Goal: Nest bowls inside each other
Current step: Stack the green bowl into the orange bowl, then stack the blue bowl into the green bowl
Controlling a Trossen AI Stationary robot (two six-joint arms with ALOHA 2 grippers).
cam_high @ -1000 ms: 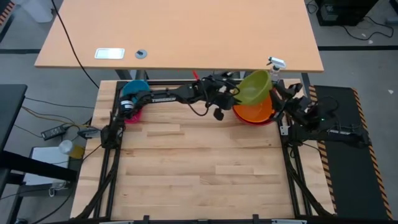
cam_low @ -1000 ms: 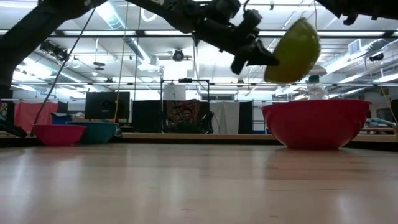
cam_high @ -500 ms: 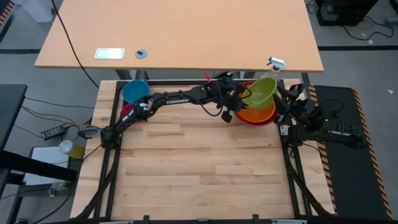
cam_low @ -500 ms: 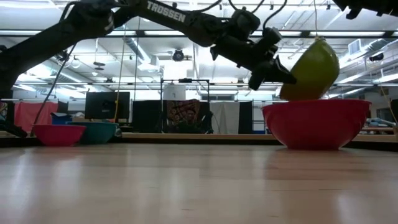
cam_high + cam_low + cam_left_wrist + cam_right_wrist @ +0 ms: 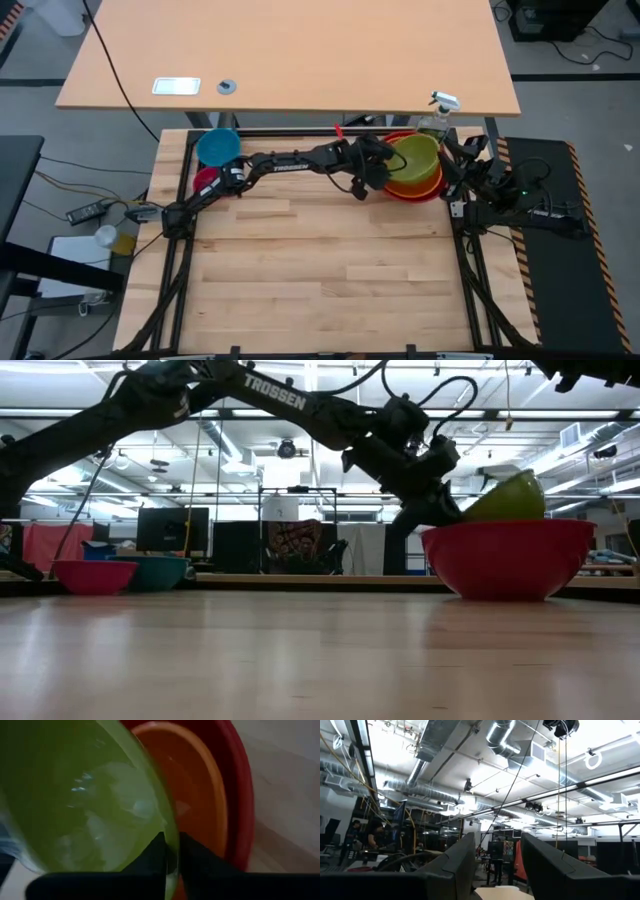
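Observation:
The red bowl (image 5: 402,135) stands at the table's far right with the orange bowl (image 5: 414,187) nested inside it. The lime green bowl (image 5: 415,155) is down in the orange bowl, tilted, and pokes above the red rim in the low view (image 5: 512,498). My left gripper (image 5: 378,170) is shut on the green bowl's rim. The blue bowl (image 5: 217,147) and the pink bowl (image 5: 205,180) sit mouth up on their bases at the far left. My right gripper (image 5: 497,865) waits open at the right edge, pointing up. My left gripper pinches the lime green bowl's rim (image 5: 171,851) on the side toward the table's left, one finger inside the bowl and one outside. The fingers come from the left, slanting down. The bowl is tilted, lower on the gripper's side, its lower part inside the orange bowl (image 5: 200,790).
A spray bottle (image 5: 437,108) stands just beyond the red bowl at the far edge. A large tan desk (image 5: 290,50) lies behind the table. The wooden top's near half (image 5: 320,270) is bare. The right arm (image 5: 500,190) is folded by the right edge.
My left gripper has gone down and toward the table's right with the lime green bowl. The bowl hung steeply tipped above the red and orange bowls; now it has sunk into the orange bowl and its mouth faces more upward.

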